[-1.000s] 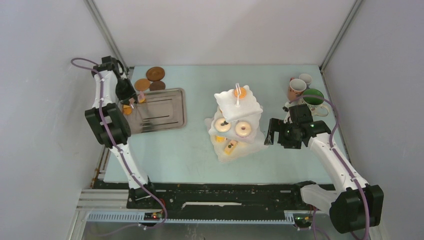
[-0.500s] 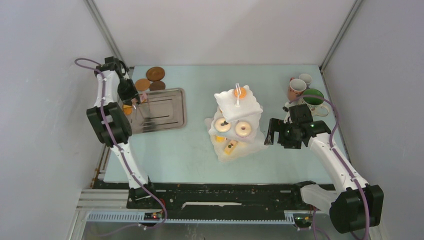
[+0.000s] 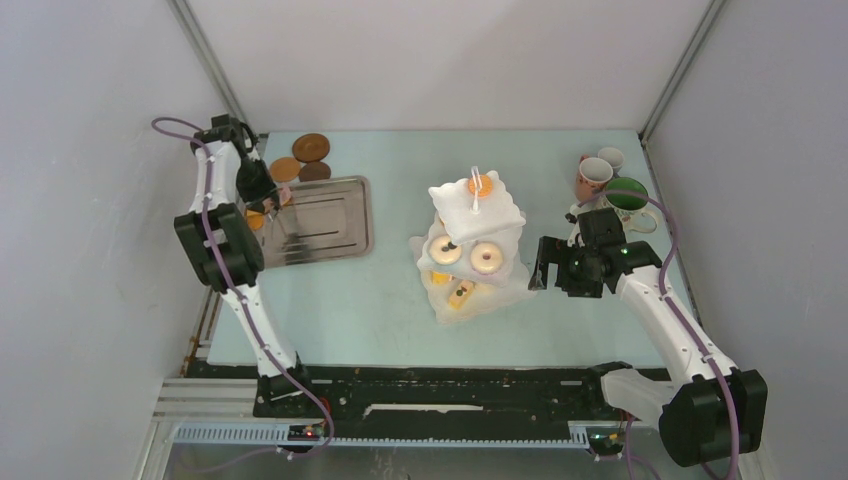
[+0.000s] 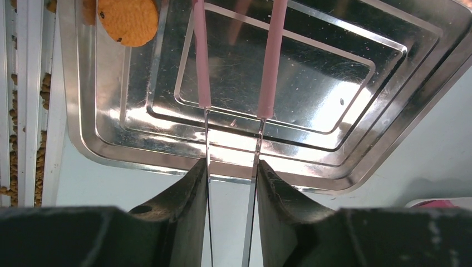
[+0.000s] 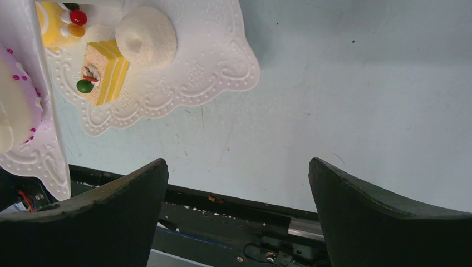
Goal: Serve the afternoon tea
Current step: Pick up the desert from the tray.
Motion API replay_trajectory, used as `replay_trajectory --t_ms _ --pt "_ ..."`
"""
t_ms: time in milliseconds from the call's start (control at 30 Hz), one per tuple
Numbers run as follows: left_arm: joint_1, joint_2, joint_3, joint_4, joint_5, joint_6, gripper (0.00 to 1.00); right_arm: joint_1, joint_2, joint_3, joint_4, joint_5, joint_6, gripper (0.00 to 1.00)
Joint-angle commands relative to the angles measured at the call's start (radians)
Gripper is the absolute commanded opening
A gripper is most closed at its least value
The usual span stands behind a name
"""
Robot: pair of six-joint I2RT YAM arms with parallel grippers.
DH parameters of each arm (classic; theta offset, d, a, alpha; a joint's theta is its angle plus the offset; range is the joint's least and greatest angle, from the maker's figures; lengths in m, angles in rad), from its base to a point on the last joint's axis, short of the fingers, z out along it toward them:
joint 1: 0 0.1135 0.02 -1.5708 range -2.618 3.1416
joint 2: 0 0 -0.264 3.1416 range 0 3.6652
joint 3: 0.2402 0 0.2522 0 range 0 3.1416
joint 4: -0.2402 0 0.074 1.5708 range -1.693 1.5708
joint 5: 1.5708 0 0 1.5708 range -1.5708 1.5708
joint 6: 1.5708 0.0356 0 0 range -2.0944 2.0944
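Left hand point(image 4: 232, 167) clamps the pink tongs point(image 4: 271, 67) over the metal tray point(image 4: 345, 139); its arm has shifted only slightly in the past second.
The right hand point(image 5: 236, 164), fingers spread wide and holding nothing, has not moved beside the white tiered stand point(image 5: 222, 61) at mid-table point(image 3: 380, 300); an orange biscuit point(image 4: 128, 19) in the tray's corner is cut off by the frame; the tong tips run out of view; mugs point(image 3: 600, 175) stand far right, coasters point(image 3: 310, 148) behind the tray.

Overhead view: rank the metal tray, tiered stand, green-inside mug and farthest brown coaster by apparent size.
Largest to smallest:
1. tiered stand, though its height brings it nearer the camera, so this place is unsure
2. metal tray
3. green-inside mug
4. farthest brown coaster
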Motion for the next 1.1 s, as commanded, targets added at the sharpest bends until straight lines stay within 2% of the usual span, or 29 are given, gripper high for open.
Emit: replay_trajectory --t_ms 0,133,467,833,1067 --pt "-0.016 0.016 0.020 -0.011 -0.008 0.026 0.37 0.007 -0.015 -0.005 0.007 0.021 0.004 1.00" --pt "-0.021 0.021 0.017 -0.013 -0.022 0.021 0.34 0.010 -0.015 -0.005 0.005 0.023 0.006 1.00" --pt "-0.031 -0.055 0.004 -0.010 -0.043 0.013 0.18 0.010 -0.019 -0.005 0.008 0.019 0.004 1.00" --pt "-0.103 -0.233 -0.094 -0.003 -0.078 0.000 0.04 0.010 -0.051 -0.005 0.008 0.025 0.005 1.00" --pt "-0.213 -0.466 -0.226 -0.010 -0.127 -0.006 0.04 0.022 -0.074 -0.005 0.008 0.053 0.017 1.00"
